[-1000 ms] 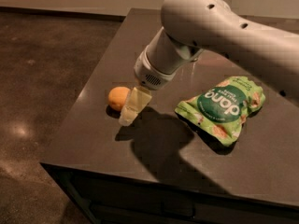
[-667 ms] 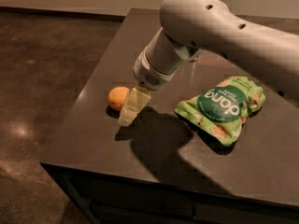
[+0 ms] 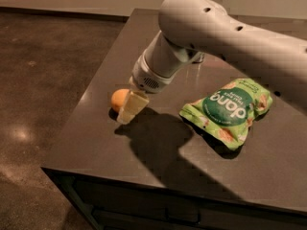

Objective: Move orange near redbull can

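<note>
Hard to read at the gripper (image 3: 129, 108): just a pale wedge-shaped tip showing below the grey wrist, low over the table (image 3: 144, 166), touching or just in front of the right side of the orange (image 3: 118, 99). Cannot tell whether clenched or released; not yet holding anything.

Orange resting on the table top near the left edge, roughly midway from front to back. Right part covered by the pale tip, left part plain to see.

Behind it, much of the table's middle and back hidden by the thick grey arm (image 3: 230, 37), itself cut off at the right border. Table's right edge likewise out of view.

Green snack bag (image 3: 230, 111) lying flat to the right, well apart from the orange. Between the two, dark top crossed by the arm's shadow. Toward the front edge, a wide open stretch. Left of the orange, only a narrow strip before the drop to the floor (image 3: 43, 80).
</note>
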`<state>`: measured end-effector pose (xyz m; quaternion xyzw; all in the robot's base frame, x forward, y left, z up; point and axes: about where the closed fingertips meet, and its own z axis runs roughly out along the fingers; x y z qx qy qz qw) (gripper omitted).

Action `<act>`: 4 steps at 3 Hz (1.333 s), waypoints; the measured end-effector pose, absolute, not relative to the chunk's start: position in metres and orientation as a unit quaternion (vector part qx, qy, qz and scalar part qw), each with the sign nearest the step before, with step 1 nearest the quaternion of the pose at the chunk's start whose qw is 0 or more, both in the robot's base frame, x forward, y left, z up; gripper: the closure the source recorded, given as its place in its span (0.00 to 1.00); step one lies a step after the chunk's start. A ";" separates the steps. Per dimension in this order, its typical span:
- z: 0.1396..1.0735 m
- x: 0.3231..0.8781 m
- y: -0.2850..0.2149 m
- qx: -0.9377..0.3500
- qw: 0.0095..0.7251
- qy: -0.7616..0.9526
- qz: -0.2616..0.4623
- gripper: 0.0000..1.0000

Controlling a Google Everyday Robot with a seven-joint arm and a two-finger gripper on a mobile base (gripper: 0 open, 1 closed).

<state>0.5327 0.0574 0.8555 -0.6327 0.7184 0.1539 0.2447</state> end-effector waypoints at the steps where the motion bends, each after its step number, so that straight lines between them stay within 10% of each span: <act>1: 0.855 0.534 0.060 -0.632 0.244 0.718 0.160 0.47; 3: 0.862 0.560 0.034 -0.592 0.255 0.749 0.155 0.94; 4: 0.871 0.589 0.000 -0.556 0.267 0.776 0.133 1.00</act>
